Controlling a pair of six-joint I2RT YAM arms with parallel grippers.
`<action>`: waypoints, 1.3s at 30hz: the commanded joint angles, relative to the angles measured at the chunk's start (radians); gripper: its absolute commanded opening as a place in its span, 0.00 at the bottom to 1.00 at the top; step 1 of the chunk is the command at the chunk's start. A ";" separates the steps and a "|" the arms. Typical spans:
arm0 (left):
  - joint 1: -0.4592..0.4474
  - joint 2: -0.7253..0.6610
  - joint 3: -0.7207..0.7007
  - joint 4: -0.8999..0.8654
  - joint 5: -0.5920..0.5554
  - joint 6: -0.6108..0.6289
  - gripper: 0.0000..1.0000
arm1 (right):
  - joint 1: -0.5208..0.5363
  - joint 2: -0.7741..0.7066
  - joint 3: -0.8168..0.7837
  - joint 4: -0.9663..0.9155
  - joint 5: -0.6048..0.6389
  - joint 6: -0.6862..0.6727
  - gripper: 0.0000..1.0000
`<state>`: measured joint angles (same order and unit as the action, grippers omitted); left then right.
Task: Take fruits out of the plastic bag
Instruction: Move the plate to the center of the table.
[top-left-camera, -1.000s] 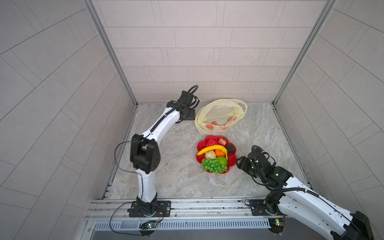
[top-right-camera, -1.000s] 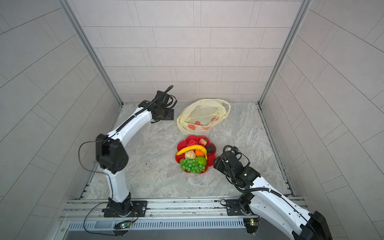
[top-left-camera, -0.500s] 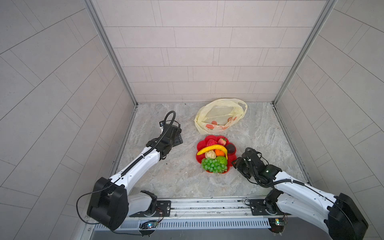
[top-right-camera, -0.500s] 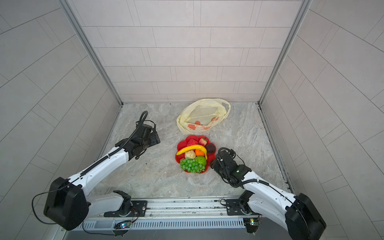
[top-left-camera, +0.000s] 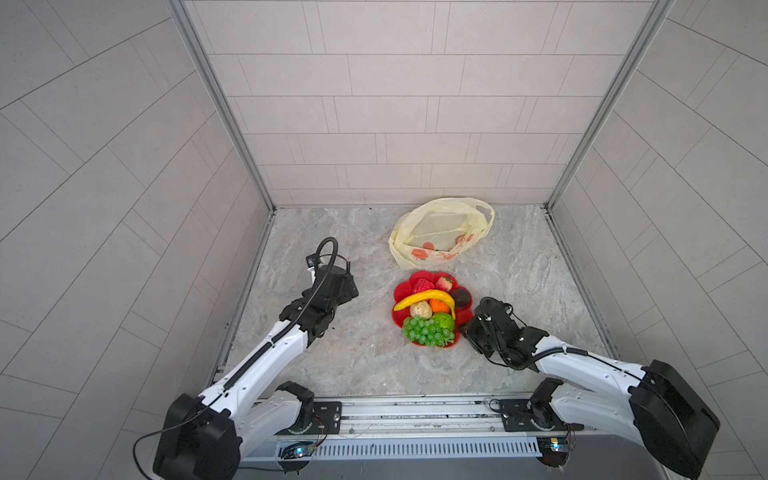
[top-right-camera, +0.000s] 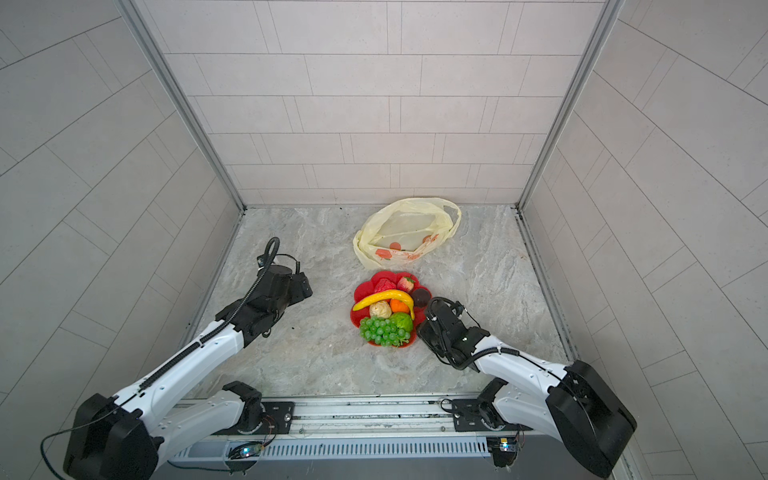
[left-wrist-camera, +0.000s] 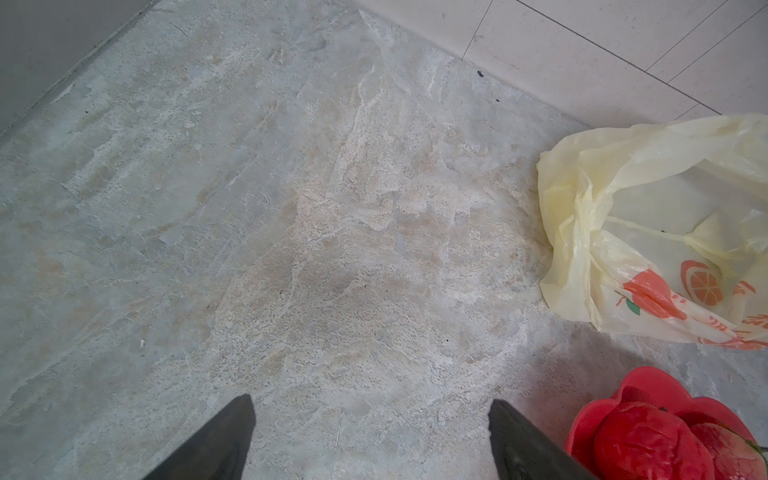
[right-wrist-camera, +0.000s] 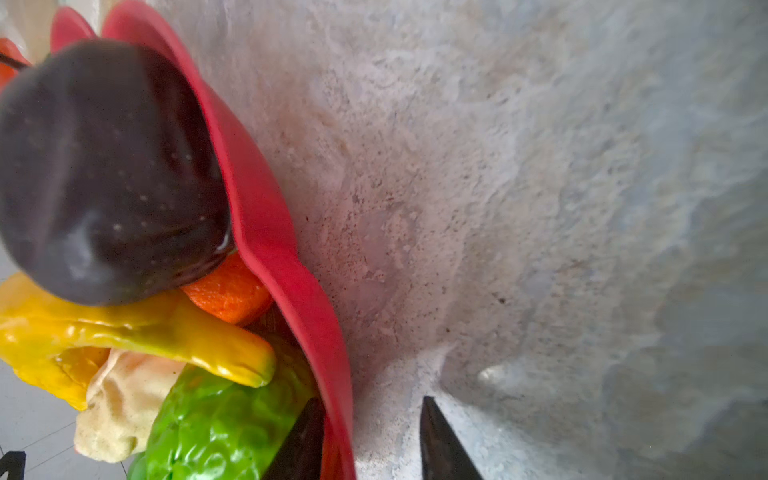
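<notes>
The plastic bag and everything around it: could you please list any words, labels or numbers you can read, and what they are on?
No text here can be read.
Plastic bag: red marks beside its orange fruit prints may be lettering, but they are too blurred and cut off to read.
Red dish: no lettering visible.

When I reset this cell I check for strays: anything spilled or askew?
No spills: the fruits sit heaped in the red dish. One oddity: the right gripper has its fingers straddling the dish rim, one inside by the green apple, one outside.
</notes>
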<state>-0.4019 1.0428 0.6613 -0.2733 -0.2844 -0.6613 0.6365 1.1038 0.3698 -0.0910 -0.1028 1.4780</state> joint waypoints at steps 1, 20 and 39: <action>-0.005 -0.017 -0.018 0.018 -0.027 0.014 0.94 | 0.010 0.018 0.002 0.036 0.012 0.087 0.31; -0.005 -0.059 -0.028 0.013 -0.022 0.023 0.97 | 0.018 0.131 0.043 0.148 0.025 0.184 0.06; -0.005 -0.055 -0.029 0.009 -0.035 0.024 0.97 | -0.032 0.410 0.266 0.216 -0.029 0.178 0.04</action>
<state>-0.4019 0.9997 0.6426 -0.2584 -0.2985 -0.6537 0.6159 1.4792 0.5900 0.1062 -0.1265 1.5867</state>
